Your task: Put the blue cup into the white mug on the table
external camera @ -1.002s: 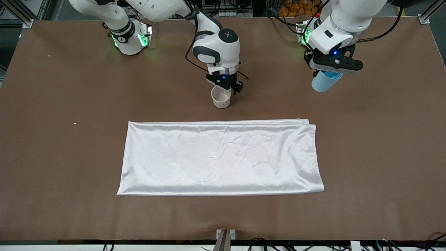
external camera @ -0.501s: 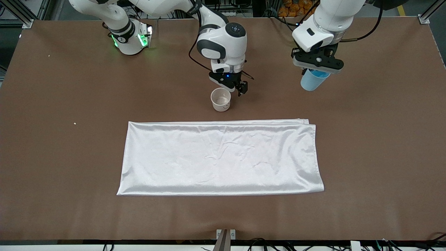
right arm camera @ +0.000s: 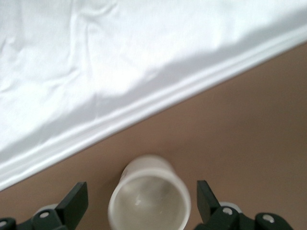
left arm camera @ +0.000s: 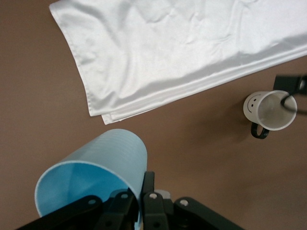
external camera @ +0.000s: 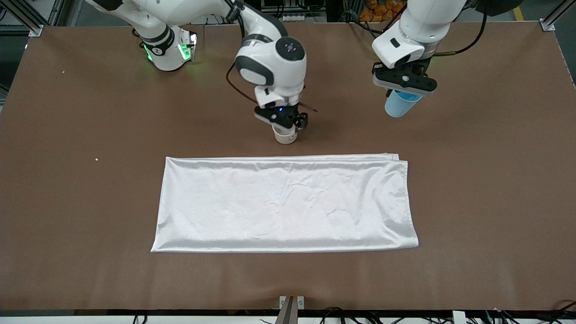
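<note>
The blue cup (external camera: 399, 105) hangs tilted in my left gripper (external camera: 403, 93), which is shut on its rim over bare table (external camera: 472, 180) toward the left arm's end. In the left wrist view the fingers (left arm camera: 148, 184) pinch the cup's (left arm camera: 96, 163) wall. The white mug (external camera: 285, 134) stands upright on the table beside the cloth's edge; its black handle shows in the left wrist view (left arm camera: 268, 111). My right gripper (external camera: 281, 122) is open directly over the mug, not touching.
A white satin cloth (external camera: 283, 202) lies flat in the middle of the table, nearer the front camera than the mug; it also shows in both wrist views (left arm camera: 182, 48) (right arm camera: 96, 57). Bare brown table surrounds it.
My left gripper carried the blue cup toward the mug's side. My right gripper opened wider and rose, and now hangs above the mug.
</note>
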You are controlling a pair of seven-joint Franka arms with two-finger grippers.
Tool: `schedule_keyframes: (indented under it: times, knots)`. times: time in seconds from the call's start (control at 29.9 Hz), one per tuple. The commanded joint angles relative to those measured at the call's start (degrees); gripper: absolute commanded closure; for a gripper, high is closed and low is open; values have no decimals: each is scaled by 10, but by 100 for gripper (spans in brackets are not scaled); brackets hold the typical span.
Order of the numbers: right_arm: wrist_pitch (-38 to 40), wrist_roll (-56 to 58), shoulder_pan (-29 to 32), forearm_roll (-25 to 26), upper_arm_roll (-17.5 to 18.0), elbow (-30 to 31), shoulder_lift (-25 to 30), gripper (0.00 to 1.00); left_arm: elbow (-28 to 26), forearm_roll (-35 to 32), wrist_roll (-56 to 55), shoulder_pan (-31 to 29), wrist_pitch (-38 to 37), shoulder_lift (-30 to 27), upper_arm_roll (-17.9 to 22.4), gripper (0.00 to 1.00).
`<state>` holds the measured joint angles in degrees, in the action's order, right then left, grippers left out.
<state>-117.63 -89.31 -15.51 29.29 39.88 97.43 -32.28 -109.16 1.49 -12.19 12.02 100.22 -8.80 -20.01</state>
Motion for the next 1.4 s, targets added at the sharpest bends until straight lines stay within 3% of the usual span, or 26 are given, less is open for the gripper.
schedule_keyframes:
  times: [0.0,0.4,0.67,0.9,1.17,1.37]
  knots:
    - [8,155,85,4,14,1,2,0,18,13,-2,-2,-6,21,-35,100]
    - [6,467,275,3,13,-13,-4,0,84,4,-43,-2,5,138,-129,100]
    - [10,626,385,2,13,-10,-9,0,132,-87,-71,12,32,247,-194,100]
    - [42,658,429,2,31,-8,-2,0,134,-165,-138,36,63,314,-226,100]
    - [59,653,523,-90,106,-7,2,0,135,-243,-231,50,85,385,-270,100]
    - [90,629,559,-94,142,-7,29,0,158,-284,-262,63,89,434,-283,100]
